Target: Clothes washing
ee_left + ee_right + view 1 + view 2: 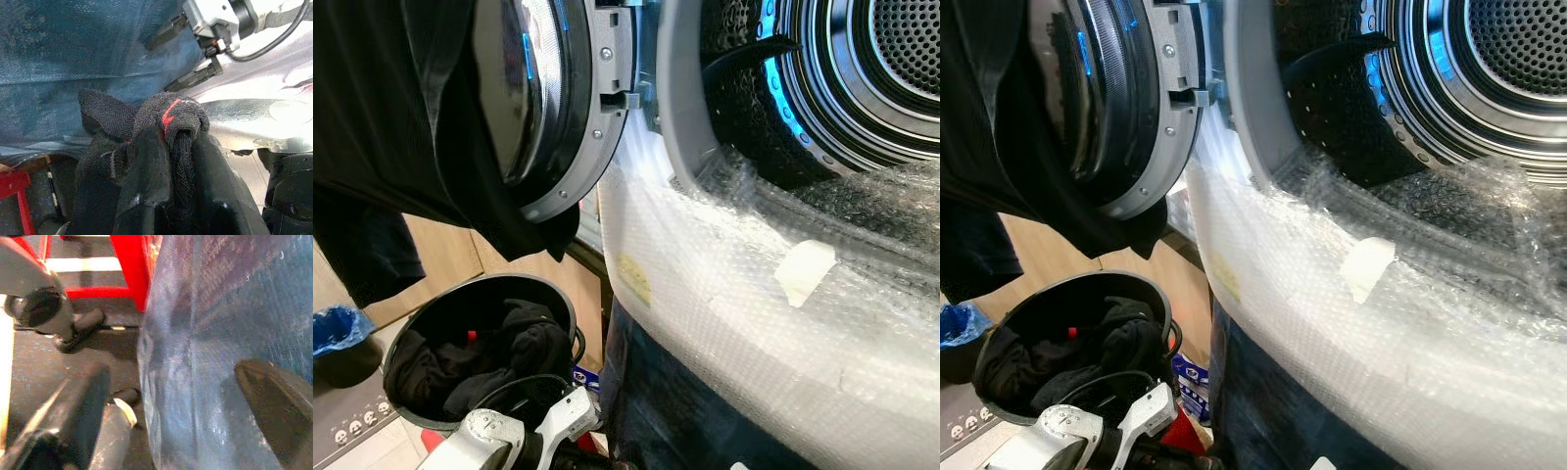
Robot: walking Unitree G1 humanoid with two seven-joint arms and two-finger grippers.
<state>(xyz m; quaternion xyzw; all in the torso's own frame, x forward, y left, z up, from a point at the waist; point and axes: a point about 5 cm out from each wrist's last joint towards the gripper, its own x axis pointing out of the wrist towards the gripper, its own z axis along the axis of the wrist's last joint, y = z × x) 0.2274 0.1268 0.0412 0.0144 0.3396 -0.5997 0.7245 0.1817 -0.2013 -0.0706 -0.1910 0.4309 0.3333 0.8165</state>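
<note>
Before washer [783,323]: door [548,108] swung open at left, drum [1489,69] exposed, front panel wrapped in bubble wrap [724,294] with a tape patch [803,269]. Black garment [401,117] draped over door. Below door, round black basket [431,338] holding dark clothes [499,357]. Left gripper [168,166] low beside the blue-wrapped washer front, fingers clamped on a black sock [171,122] with red stitching. Right gripper [181,396] down near floor, fingers spread apart, nothing between, against the wrapped panel; red frame [127,269] behind.
</note>
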